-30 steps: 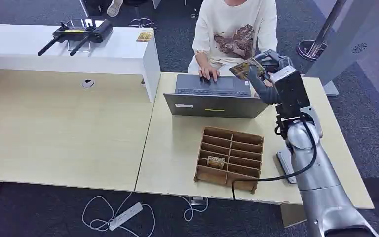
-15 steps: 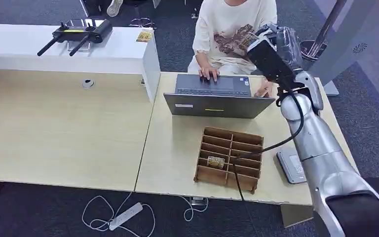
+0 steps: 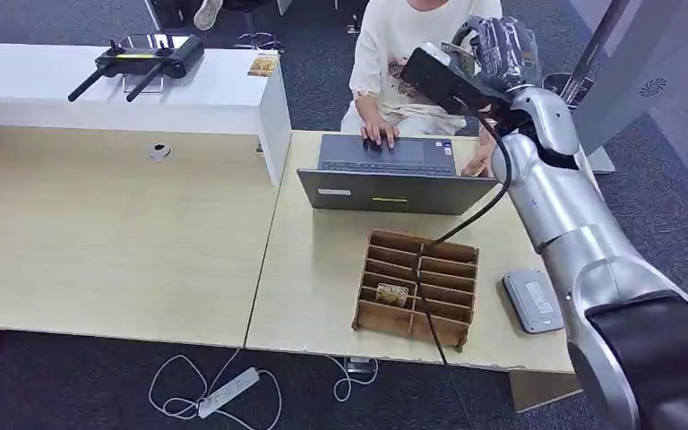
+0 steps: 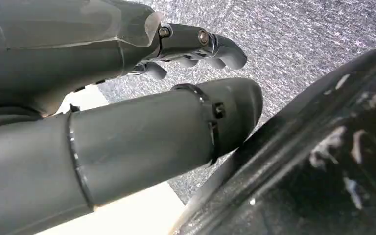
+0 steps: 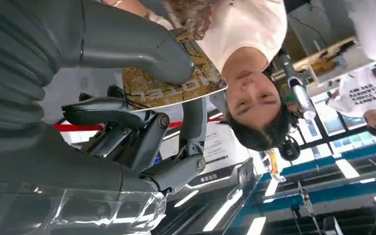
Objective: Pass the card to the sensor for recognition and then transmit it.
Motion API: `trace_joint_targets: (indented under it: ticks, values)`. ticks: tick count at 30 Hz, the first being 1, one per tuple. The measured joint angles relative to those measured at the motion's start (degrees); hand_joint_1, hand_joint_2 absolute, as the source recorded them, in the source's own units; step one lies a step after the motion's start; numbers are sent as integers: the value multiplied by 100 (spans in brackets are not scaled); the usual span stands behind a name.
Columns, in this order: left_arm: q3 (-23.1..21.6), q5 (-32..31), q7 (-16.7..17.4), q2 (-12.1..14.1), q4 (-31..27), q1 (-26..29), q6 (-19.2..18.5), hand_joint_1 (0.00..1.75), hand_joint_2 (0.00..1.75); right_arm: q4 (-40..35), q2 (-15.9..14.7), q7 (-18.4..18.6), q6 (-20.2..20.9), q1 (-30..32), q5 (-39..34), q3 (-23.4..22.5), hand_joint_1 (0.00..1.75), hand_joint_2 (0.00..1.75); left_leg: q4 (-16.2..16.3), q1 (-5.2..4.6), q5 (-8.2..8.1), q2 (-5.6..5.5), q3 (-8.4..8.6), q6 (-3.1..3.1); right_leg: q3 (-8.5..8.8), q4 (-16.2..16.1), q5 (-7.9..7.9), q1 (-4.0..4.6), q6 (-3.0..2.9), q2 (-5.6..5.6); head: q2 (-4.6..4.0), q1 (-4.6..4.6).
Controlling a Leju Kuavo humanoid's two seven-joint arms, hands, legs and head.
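seated person [image 3: 417, 40] at twelve o'clock, right hand [image 3: 493, 49] raised before them at one o'clock, pinching a gold-brown patterned card [image 5: 176, 81] with pale lettering between thumb and fingers, left hand [image 4: 127, 98] empty, fingers apart

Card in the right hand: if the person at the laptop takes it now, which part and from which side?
Best bet is the free corner of the card, the end that juts past the right hand toward the person. The thumb lies across the card's face near the hand and the fingers sit under it, so only the far edge is bare. Pinch face and back there, coming straight from the person's side.
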Motion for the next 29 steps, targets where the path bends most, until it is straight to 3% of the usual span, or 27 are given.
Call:
trace_joint_targets:
  ticks: [6,12,21,29]
  values:
    - [0,-127,9,2,0,-18,-22,0,0,575,66,302,40,-249,995,407,175,175,0,0,0,0,0,0,-1,0,0,0,0,1,0,2]
    - [0,-162,9,13,0,-31,-89,0,0,959,170,435,437,-396,1608,795,175,175,0,1,0,0,0,0,-1,0,0,1,0,0,0,-2]
    - [0,-326,9,22,0,-51,-149,0,0,1191,208,586,616,-436,1718,914,175,175,1,0,0,0,0,0,0,-1,0,0,0,1,0,0]
    - [0,-350,9,24,0,-60,-186,0,0,1313,208,470,623,-492,1532,752,175,175,2,0,0,0,1,0,0,-1,0,0,0,1,0,0]
